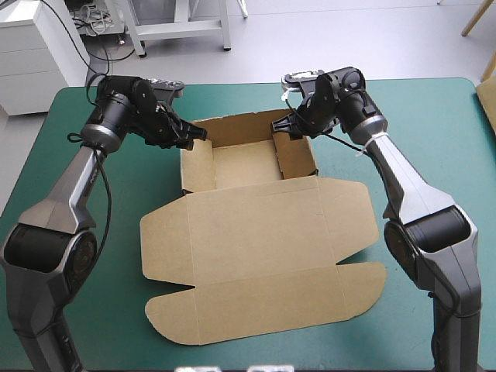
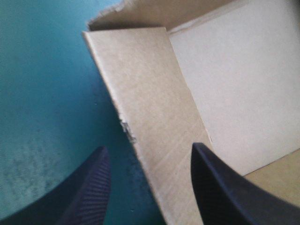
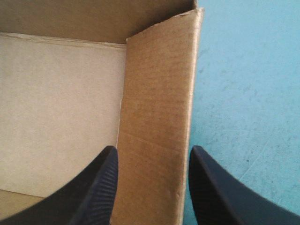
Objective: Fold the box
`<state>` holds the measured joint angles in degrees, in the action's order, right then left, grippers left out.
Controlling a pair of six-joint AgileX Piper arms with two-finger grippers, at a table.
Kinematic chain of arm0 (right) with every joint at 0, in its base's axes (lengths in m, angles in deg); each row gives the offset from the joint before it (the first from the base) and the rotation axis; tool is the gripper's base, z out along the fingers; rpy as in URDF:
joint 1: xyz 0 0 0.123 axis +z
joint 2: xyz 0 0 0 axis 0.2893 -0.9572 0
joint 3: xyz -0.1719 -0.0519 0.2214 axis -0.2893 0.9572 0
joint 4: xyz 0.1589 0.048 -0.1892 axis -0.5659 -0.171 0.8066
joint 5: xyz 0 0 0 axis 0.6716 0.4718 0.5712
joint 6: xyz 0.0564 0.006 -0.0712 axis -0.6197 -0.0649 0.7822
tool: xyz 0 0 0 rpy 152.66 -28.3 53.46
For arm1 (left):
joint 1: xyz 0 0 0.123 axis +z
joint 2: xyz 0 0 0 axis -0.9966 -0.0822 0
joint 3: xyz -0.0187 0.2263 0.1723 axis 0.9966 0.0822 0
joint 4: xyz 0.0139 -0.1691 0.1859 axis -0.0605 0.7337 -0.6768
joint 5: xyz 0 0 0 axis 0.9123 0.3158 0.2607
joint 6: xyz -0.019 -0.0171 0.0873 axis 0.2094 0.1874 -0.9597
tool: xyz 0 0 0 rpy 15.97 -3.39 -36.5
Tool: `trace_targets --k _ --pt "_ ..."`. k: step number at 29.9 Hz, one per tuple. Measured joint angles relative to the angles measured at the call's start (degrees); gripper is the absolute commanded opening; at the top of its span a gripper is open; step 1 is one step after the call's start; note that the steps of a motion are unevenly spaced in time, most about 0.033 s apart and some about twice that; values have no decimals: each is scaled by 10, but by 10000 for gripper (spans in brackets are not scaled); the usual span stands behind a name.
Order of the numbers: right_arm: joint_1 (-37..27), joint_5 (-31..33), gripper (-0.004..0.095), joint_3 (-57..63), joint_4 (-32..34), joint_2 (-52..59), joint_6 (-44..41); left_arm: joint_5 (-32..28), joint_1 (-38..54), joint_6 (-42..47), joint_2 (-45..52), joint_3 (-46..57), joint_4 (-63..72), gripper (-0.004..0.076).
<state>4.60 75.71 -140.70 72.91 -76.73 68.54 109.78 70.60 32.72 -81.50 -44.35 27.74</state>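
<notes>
The brown box point(image 1: 263, 232) lies mid-table as an open tray, its walls raised at the far end and its lid spread flat toward the front. My left gripper point(image 1: 194, 136) is at the far end of the left wall point(image 2: 140, 93), and in the left wrist view this gripper point(image 2: 147, 146) is open with one black finger on each side of the wall. My right gripper point(image 1: 280, 125) is at the right wall point(image 3: 159, 84), and in the right wrist view this gripper point(image 3: 153, 147) also stands open astride it. The tray floor point(image 3: 61, 103) is bare.
The teal-green cover point(image 1: 434, 139) shows all around the box. The lid's rounded flaps point(image 1: 356, 287) reach toward the table's front edge. Both arms slant in from the table's sides toward the far end of the box.
</notes>
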Motion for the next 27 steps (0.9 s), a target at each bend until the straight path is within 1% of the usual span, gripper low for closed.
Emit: trace_targets --k 8,14,20,23,27 --pt "1 3 454 0 -4 77 5 10 0 0 83 -16 -5 377" --pt "1 6 454 0 -1 127 8 13 0 -6 185 -17 -9 377" --pt "1 7 454 4 13 137 11 14 0 -36 290 -11 -9 376" --pt "1 8 454 24 25 132 11 14 0 -52 347 26 -9 375" --pt "1 7 454 33 35 101 11 14 0 -60 434 124 -9 364"
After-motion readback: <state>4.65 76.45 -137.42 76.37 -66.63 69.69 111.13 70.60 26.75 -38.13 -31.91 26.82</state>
